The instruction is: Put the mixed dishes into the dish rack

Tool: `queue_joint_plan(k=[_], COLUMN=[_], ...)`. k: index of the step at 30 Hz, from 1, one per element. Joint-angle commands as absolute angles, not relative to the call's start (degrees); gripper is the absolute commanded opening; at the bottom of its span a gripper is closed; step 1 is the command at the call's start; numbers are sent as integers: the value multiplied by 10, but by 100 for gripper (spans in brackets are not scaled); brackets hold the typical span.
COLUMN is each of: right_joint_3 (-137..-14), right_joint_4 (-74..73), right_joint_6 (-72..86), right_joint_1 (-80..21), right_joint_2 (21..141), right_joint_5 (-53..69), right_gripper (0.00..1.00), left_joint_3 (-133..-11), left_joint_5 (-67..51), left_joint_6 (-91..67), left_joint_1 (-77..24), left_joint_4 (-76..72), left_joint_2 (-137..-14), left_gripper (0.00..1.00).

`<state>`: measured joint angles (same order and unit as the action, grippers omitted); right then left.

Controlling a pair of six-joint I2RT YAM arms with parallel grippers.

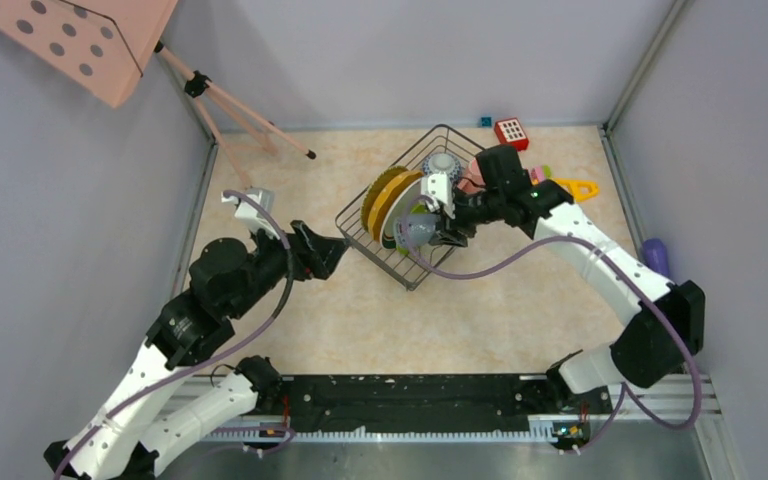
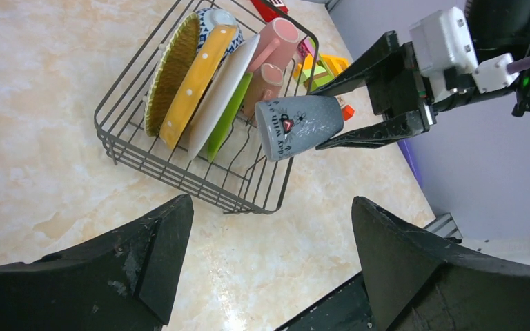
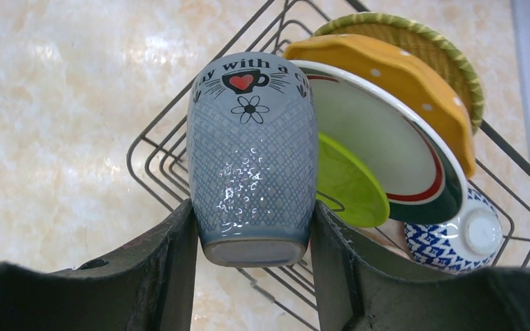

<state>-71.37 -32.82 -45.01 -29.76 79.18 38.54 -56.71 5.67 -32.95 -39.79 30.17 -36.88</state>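
The dish rack (image 1: 355,225) stands at the table's centre back, also in the left wrist view (image 2: 117,141). In it stand a yellow plate (image 2: 197,83), a white plate with dark green rim (image 2: 224,86) and a lime-green plate (image 2: 226,121). A patterned bowl (image 2: 215,21) and a pink mug (image 2: 276,41) lie behind them. My right gripper (image 1: 430,228) is shut on the grey mug (image 3: 252,152) by its base, holding it tilted over the rack's near corner. My left gripper (image 1: 335,250) is open and empty, left of the rack.
A red toy block (image 1: 511,132) and a yellow toy (image 1: 580,187) lie behind and right of the rack. A purple cylinder (image 1: 656,255) stands at the right wall. A tripod (image 1: 250,115) with a pink board stands at the back left.
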Motion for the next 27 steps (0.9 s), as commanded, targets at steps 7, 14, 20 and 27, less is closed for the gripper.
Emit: queue_joint_plan(k=[7,14,20,27], right_joint_3=[-875,-929,-906,-902], right_joint_4=[-553,-610,-577,-560], right_joint_6=[-727,-736,-755,-795], right_joint_1=[-360,-379,-405,-419], right_joint_2=[892,956,977,996], right_joint_5=[291,210,157,126], right_gripper=[0,0,0,0], left_joint_3=[-540,-552,-546,-539], left_joint_5=[60,49,54,53], left_joint_6=[-337,-328,-323,-320], left_joint_1=[-397,-398,-397,-397], left_joint_4=[285,288,288,281], left_joint_2=[-355,-372,-372,-373], left_gripper=[89,89,89,89])
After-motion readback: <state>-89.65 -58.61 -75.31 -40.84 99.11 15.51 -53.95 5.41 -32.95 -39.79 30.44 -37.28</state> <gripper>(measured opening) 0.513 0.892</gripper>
